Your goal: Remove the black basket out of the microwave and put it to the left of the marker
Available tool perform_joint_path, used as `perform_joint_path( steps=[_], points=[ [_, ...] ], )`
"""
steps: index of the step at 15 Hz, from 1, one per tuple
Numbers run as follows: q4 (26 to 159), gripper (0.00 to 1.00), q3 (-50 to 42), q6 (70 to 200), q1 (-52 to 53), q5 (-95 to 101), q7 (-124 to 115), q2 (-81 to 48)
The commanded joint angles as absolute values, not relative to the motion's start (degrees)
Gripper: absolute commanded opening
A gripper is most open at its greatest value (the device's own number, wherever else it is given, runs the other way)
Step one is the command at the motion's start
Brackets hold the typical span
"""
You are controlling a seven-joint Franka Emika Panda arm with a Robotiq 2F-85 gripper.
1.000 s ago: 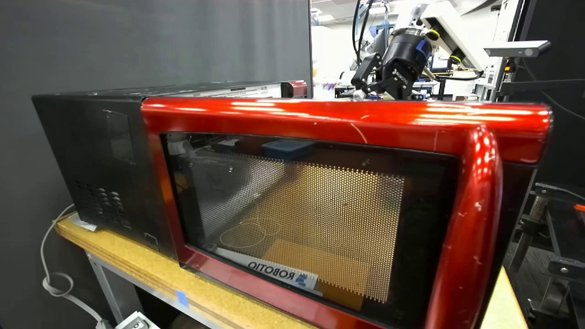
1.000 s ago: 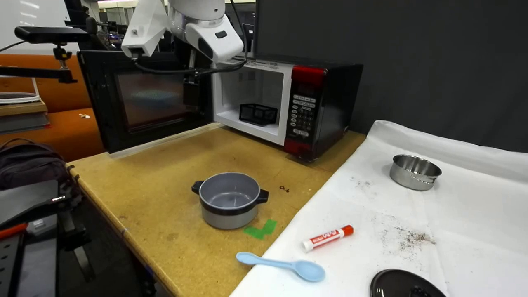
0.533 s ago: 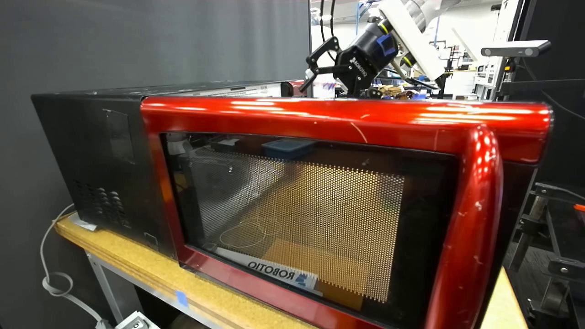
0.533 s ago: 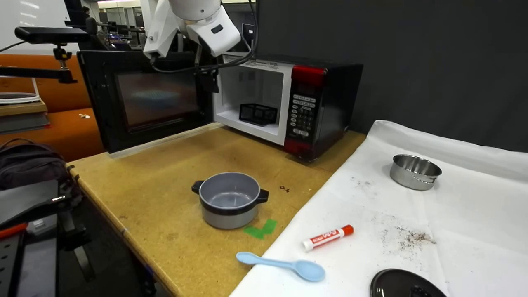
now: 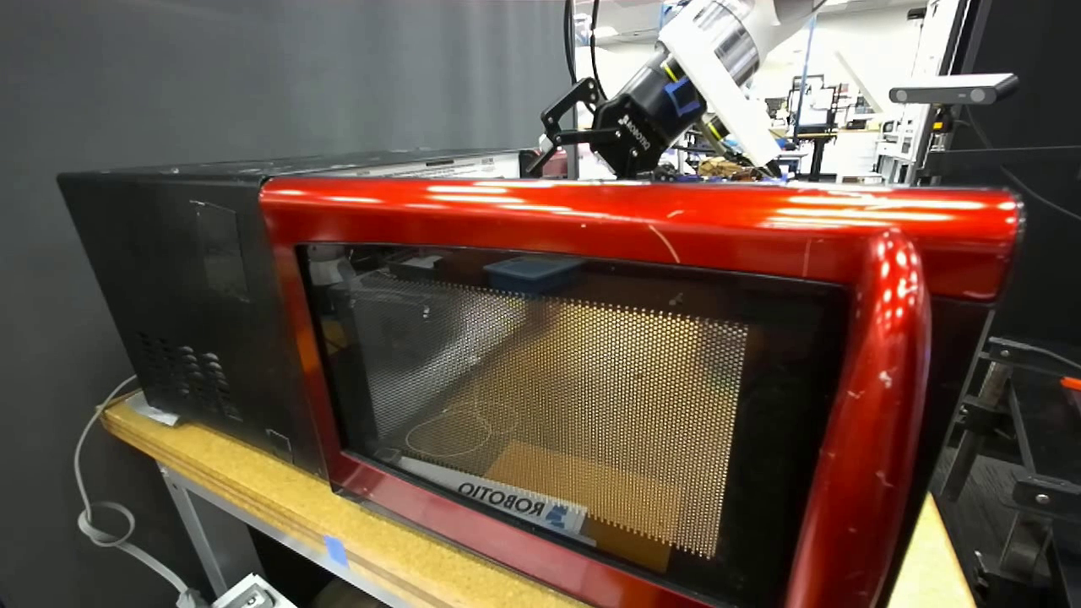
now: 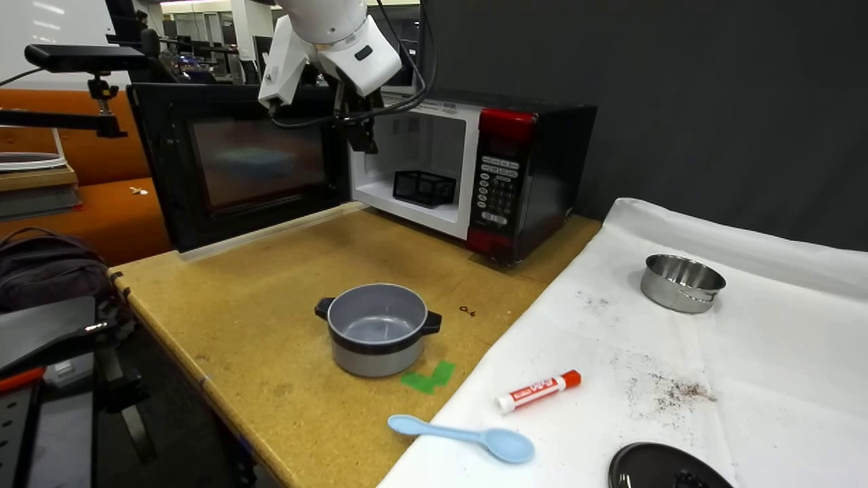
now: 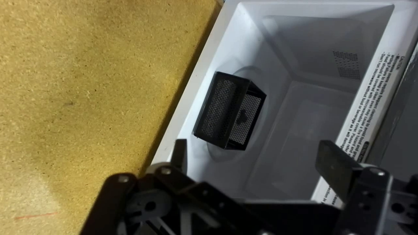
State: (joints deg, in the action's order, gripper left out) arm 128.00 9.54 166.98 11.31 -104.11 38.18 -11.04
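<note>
The black mesh basket [image 6: 424, 188] sits inside the microwave [image 6: 505, 139], whose door stands open. In the wrist view the basket [image 7: 225, 111] rests on the microwave floor, its open side partly showing. My gripper [image 7: 254, 155] is open and empty; its fingers are spread wide in front of the cavity, with the basket ahead and apart from them. In an exterior view the gripper [image 6: 363, 139] hangs at the upper left of the opening, its fingers partly hidden. The red-and-white marker [image 6: 540, 392] lies on the white sheet. In an exterior view the red door [image 5: 591, 215] hides the cavity.
The open door [image 6: 237, 166] stands left of the cavity. A grey pot [image 6: 377, 332] with black handles stands on the wooden table. A blue spoon [image 6: 468, 436] lies near the marker. A steel bowl [image 6: 682, 283] and a black lid [image 6: 664, 468] are on the white sheet [image 6: 766, 352].
My arm has moved from beside the open door toward the microwave opening, and the gripper has tilted to face it. It stays open. The basket, marker and other objects have not moved.
</note>
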Motion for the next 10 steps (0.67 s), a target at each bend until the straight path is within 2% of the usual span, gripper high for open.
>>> perform_joint_path(
  steps=[1,10],
  points=[
    [128.0,1.00,9.5,167.0,11.3,-104.1,38.2,-11.0],
    [116.3,1.00,6.7,165.4,11.6,-118.0,41.2,-25.5]
  ],
)
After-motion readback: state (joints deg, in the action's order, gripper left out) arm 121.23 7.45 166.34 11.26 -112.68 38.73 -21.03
